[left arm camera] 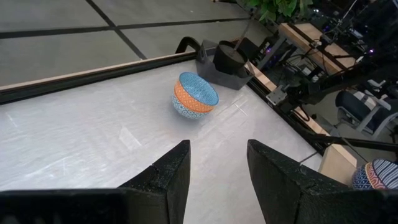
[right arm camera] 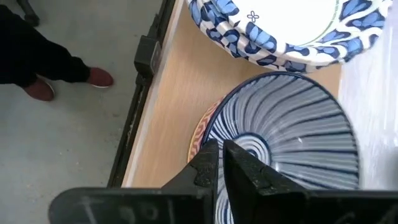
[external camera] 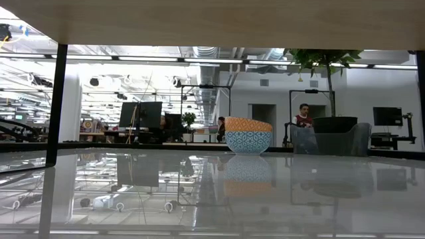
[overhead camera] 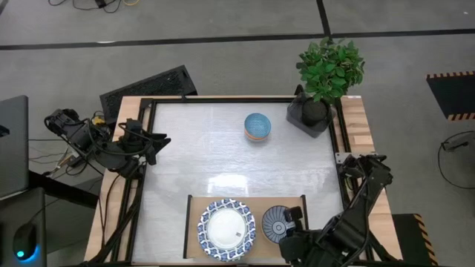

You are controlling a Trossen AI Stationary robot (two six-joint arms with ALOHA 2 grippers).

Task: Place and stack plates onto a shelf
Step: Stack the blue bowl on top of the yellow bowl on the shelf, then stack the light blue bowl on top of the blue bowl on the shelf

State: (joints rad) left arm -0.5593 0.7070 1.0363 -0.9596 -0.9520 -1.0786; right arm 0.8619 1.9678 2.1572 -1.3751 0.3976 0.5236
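Right end effector (right arm camera: 219, 163) pinching bowl (right arm camera: 292, 130) rim, plates (overhead camera: 226, 229) just beside.

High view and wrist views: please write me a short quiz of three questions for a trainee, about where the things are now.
1. True or false: the plates lie stacked on the shelf.
2. Which gripper is at the striped bowl? A) left gripper B) right gripper
3. Fill in: on the table, the blue-and-orange bowls stand nearest to the ____.
Key: 1 true; 2 B; 3 potted plant.
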